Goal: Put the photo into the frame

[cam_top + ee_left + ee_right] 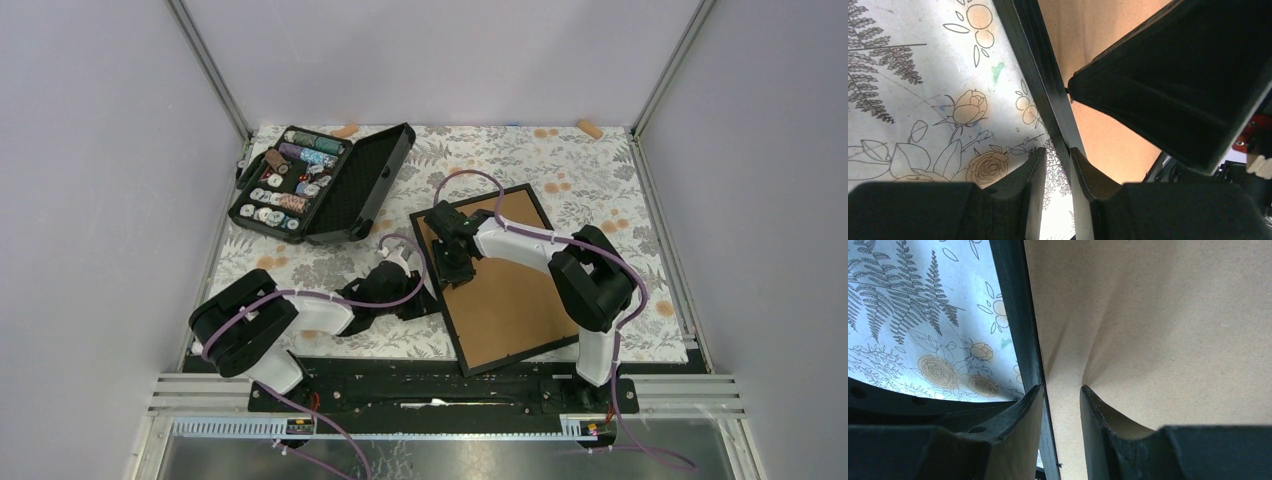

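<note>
Straddling one edge of the frame (510, 300), the left gripper (1056, 152) and right gripper (1062, 387) have jaws slightly spread, pinching nothing.

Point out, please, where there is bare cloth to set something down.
Free: the far strip of tablecloth along the back wall, widest in the right corner beyond the frame. Crowded: between the poker-chip case and the frame's left edge, where the left gripper and right gripper meet.
</note>
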### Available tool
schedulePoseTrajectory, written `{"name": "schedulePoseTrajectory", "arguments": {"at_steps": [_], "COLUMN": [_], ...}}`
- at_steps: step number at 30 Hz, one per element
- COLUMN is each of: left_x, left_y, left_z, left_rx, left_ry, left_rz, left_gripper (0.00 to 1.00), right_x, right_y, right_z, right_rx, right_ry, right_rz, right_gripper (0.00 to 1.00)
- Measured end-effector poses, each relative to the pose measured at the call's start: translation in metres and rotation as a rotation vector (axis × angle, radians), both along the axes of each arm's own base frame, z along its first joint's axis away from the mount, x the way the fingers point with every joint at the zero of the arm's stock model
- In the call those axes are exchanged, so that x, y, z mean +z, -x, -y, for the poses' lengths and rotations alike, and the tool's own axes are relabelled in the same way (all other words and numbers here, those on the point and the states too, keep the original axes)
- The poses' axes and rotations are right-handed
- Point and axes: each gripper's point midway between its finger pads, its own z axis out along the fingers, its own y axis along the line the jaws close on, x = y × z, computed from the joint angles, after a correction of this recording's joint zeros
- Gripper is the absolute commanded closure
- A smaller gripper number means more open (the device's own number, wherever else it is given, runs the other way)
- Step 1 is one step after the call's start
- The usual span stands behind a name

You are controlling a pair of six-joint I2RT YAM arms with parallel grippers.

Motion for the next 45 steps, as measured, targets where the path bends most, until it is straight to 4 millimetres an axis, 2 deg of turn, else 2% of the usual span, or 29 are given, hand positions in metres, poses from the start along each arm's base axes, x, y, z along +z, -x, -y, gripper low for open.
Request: {"name": "schedulePoseTrajectory", "arguments": {"at_steps": [5,8,25,29,35,45], "left_x": [-0.0021,-0.002,-0.0012,-0.0011,-0.0013,-0.0009], "left_y": [-0.0028,-0.0049,-0.0066,-0.0066,-0.0064,-0.007], "left_z": [0.004,0.007,0.0059,0.006,0.0062,0.0067], "left_rx": [0.012,0.019,0.039,0.042,0.048,0.062], "left_ry": [0.017,0.029,0.029,0.031,0.034,0.041], "left_rz": [-0.007,-0.009,-0.009,-0.012,-0.02,-0.031], "left_gripper": [0.75,0.75,0.79,0.79,0.81,0.83], "right_x": [-0.0005,-0.0036,-0.0043,-0.0045,-0.004,-0.0054], "right_y": [0.0025,0.0038,-0.0011,-0.0012,-0.0018,-0.0009], "right_z": [-0.0015,-0.0012,0.0032,0.0027,0.001,-0.0016], "right_rx": [0.007,0.01,-0.014,-0.021,-0.043,-0.102], "right_ry": [0.002,0.011,0.06,0.062,0.08,0.036], "right_rz": [-0.002,-0.007,0.009,0.005,0.009,0.001], "right_gripper": [0.6,0.63,0.67,0.75,0.79,0.98]}}
